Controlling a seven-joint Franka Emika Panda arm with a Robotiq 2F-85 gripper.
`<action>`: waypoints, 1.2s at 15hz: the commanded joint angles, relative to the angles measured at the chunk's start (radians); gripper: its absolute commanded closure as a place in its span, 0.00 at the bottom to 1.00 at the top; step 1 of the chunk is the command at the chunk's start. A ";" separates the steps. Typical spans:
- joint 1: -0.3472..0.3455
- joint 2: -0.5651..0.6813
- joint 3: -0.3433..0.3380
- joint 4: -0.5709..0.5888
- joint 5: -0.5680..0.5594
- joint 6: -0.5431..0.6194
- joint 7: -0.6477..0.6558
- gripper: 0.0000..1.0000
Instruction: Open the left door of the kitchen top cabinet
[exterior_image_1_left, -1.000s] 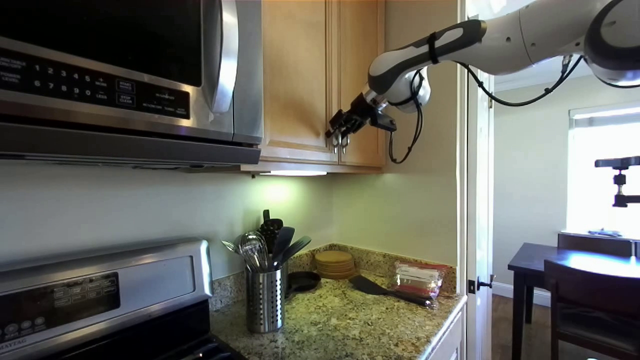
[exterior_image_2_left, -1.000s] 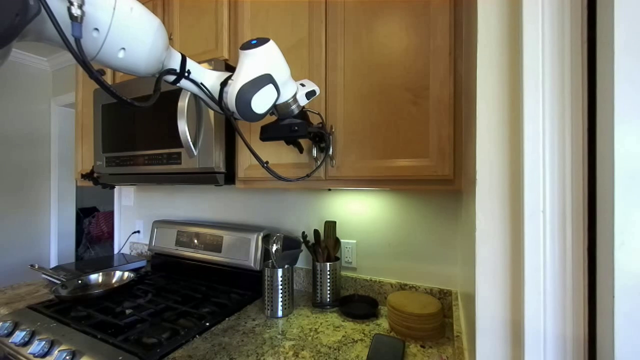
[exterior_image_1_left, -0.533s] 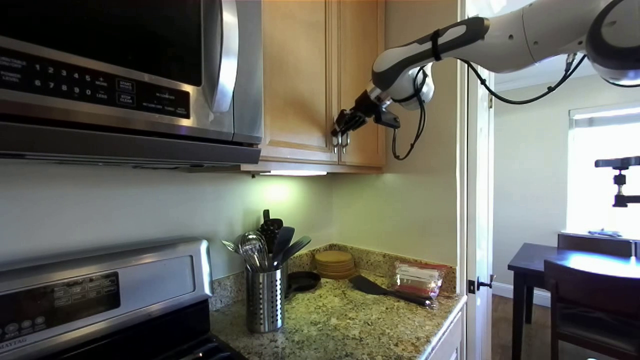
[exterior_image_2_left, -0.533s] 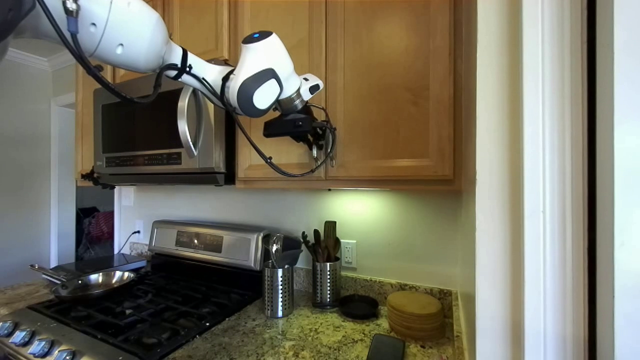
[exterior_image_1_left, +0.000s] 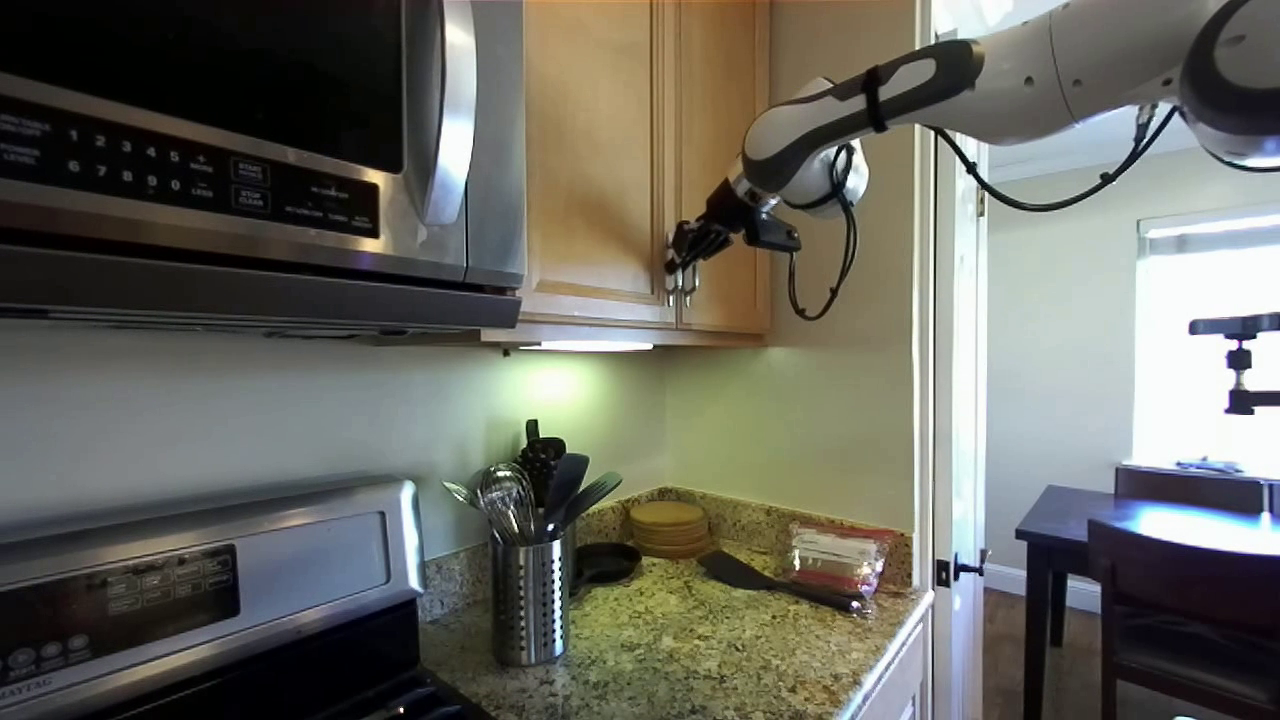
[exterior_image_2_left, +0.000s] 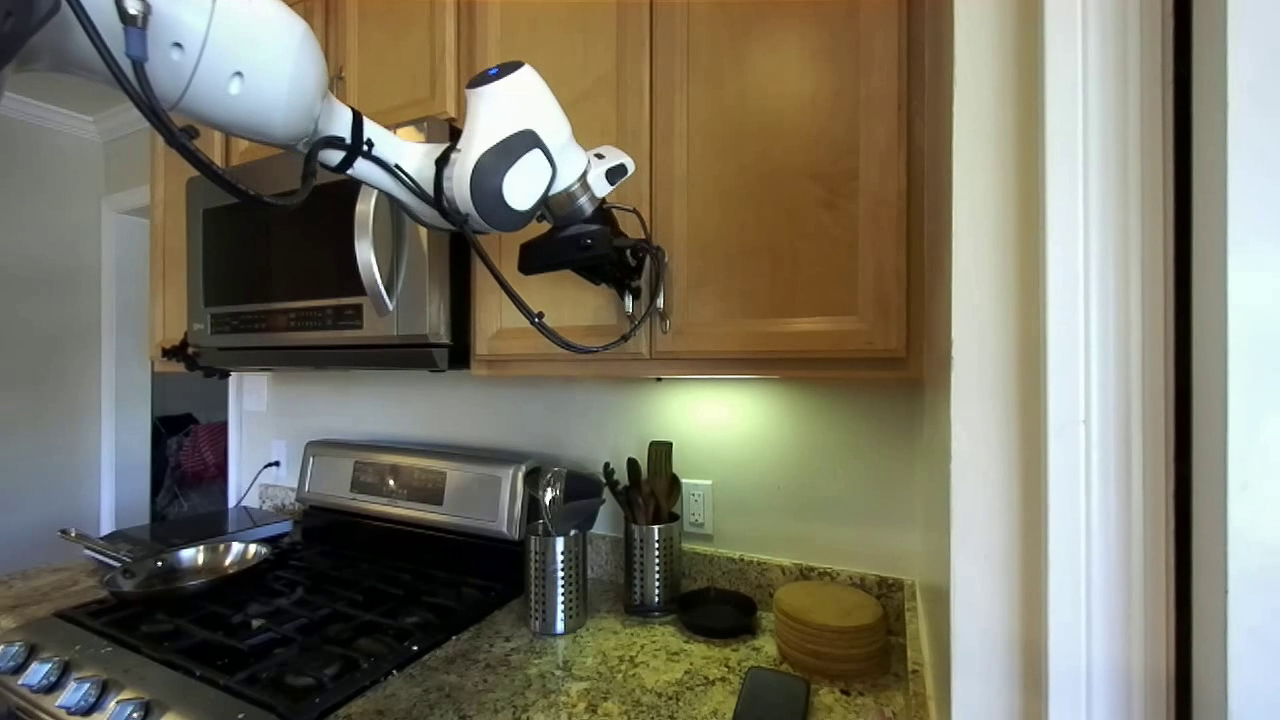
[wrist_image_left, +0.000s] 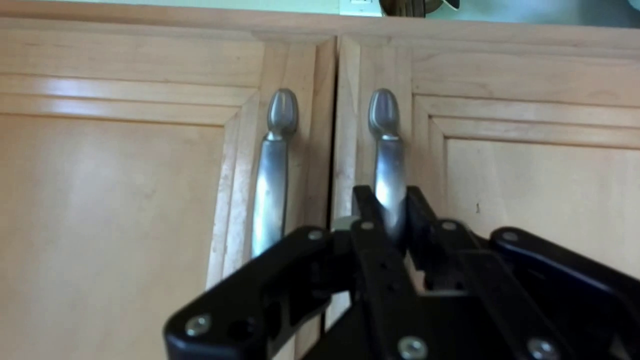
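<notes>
Wrist view shows the gripper (wrist_image_left: 388, 200) clamped on the handle (wrist_image_left: 387, 165) of the left door (wrist_image_left: 540, 200); a second ago its fingers (wrist_image_left: 369, 215) stood wider. That door lies flush in the left half of the kitchen top cabinet (exterior_image_2_left: 780, 368). Below the cabinet, a steel holder (exterior_image_1_left: 530, 610) carries a whisk (exterior_image_1_left: 507, 495) and spatulas (exterior_image_1_left: 567, 485), and another holder (exterior_image_2_left: 652, 575) brown utensils (exterior_image_2_left: 660, 475).

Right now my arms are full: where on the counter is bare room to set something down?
The main bare counter patch lies between the front canister, small black pan and spatula. Toward the walls it's crowded: rear canister, pan, stacked round discs, a plastic bag by the spatula.
</notes>
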 joint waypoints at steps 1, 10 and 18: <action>0.017 -0.058 -0.007 -0.102 -0.244 0.064 0.236 0.90; 0.012 -0.231 0.028 -0.257 -0.604 0.008 0.667 0.90; -0.011 -0.485 0.132 -0.482 -0.798 -0.050 0.895 0.90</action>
